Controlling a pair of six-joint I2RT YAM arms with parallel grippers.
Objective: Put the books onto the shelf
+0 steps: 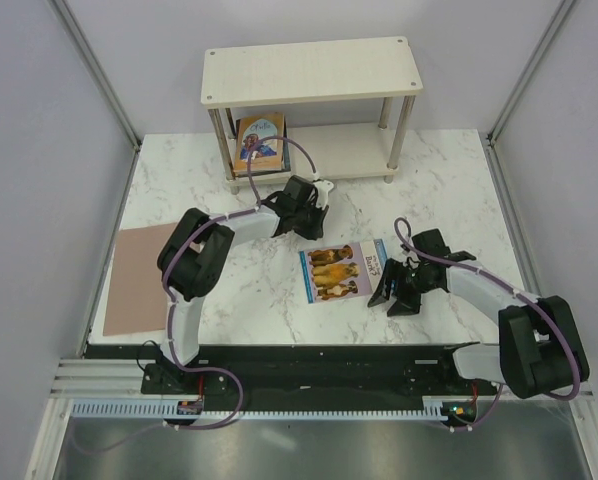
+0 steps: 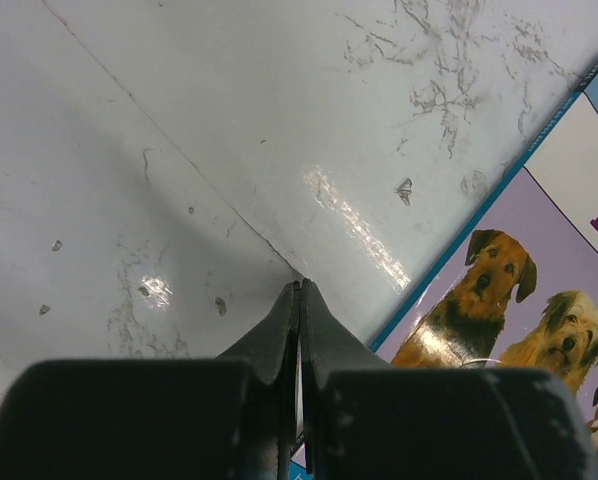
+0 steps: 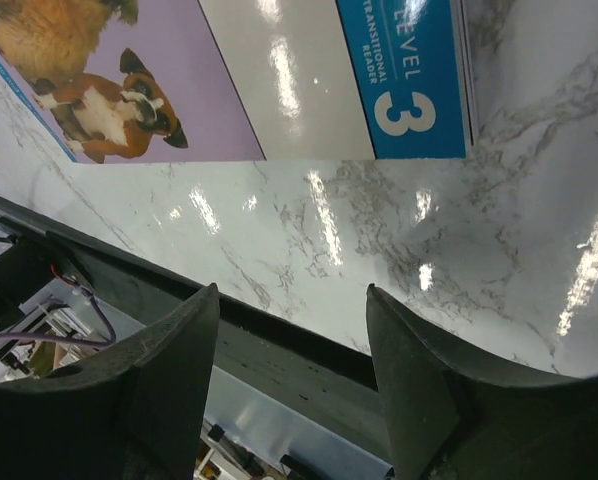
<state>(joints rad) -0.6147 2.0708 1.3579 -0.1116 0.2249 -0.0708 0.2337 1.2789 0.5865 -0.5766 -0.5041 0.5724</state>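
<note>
The right pincer point(image 3: 291, 296), jaws apart and empty, has the dog book point(image 1: 341, 270) lying flat on the table point(image 1: 459, 180) just ahead of its tips, the left pincer point(image 2: 299, 290), pressed together on nothing, has that book just to its right, and beyond it the tan book point(image 1: 259, 140) lies flat on the lower board of the shelf point(image 1: 309, 72).

The cream-white two-tier shelf point(image 1: 311, 72) on silver posts stands at the far side of the table point(image 1: 449, 190). A tan portrait book point(image 1: 259, 140) lies flat at the left end of its lower board. The pale blue dog book point(image 1: 341, 270) lies flat, cover up, mid-table.
</note>
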